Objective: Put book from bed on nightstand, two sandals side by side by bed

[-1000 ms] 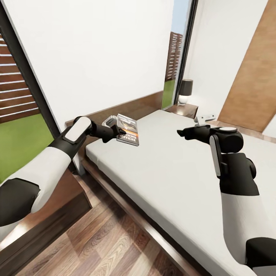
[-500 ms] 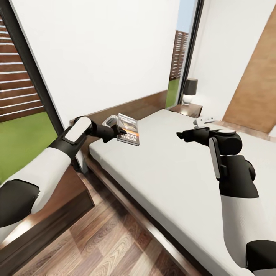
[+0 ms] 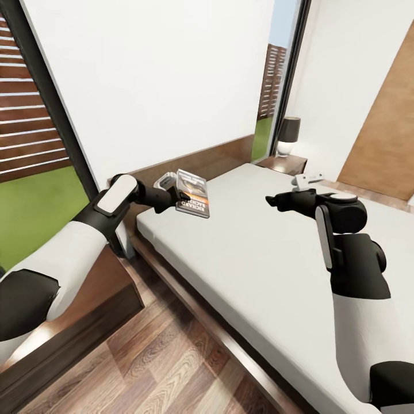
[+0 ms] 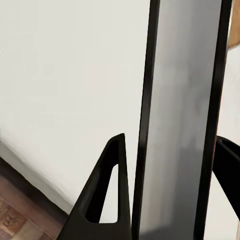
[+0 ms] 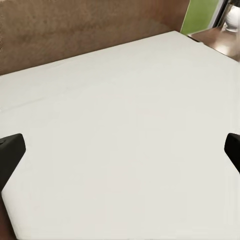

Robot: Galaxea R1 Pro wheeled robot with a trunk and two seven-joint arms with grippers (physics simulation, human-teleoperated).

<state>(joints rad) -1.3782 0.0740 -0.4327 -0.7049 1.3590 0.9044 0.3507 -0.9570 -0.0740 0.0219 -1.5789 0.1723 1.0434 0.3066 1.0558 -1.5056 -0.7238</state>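
Left gripper [image 3: 179, 201]: clamped on the book's lower edge, held out over the head end of the mattress near the headboard; in the left wrist view its dark fingers [image 4: 107, 192] stand on either side of the book's grey edge.
Book [image 3: 192, 193]: raised clear of the bed, tilted with its dark cover, orange band and white lettering facing the head camera; seen edge-on [image 4: 180, 120] from the left wrist.
Right gripper [image 3: 275, 201]: spread wide and empty, hovering above the middle of the mattress, well apart from the book; its fingertips [image 5: 11, 152] sit at opposite edges of the right wrist view with bare bedding between them.
Bed [image 3: 241, 241]: off-white mattress on a dark brown frame, running away from the camera toward the far corner; its wooden headboard [image 3: 218, 158] lies along the white wall.
Nightstand [image 3: 287, 164]: dark reddish-brown, beyond the far corner of the bed, beside the tall window.
Lamp [image 3: 287, 135]: dark shade on a pale base, standing on the nightstand.
Floor [image 3: 167, 362]: brown wood planks alongside the bed's near rail.
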